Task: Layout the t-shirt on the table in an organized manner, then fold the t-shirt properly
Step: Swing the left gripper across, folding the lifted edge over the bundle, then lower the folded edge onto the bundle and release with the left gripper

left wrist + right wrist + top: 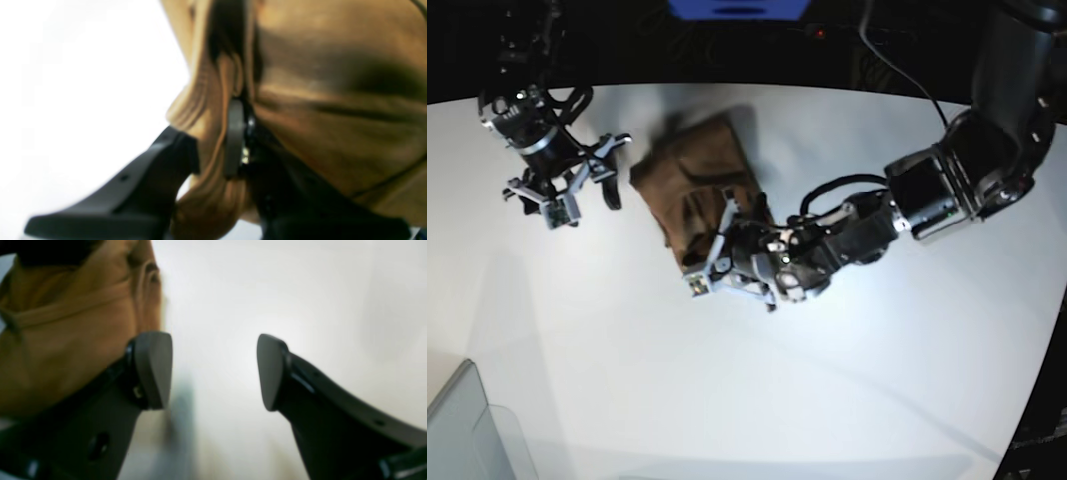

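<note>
The left end effector (213, 150) pinched the bunched t-shirt (702, 190); the right one (213, 373), spread wide, had it just beside its fingers over the desk (627, 330), with folding seemingly unfinished

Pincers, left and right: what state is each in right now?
Left pincer: closed on the t-shirt.
Right pincer: open, holding nothing.

1 table (597, 330): white, smooth top | directly on it: 1 brown t-shirt (689, 180), bunched
</note>
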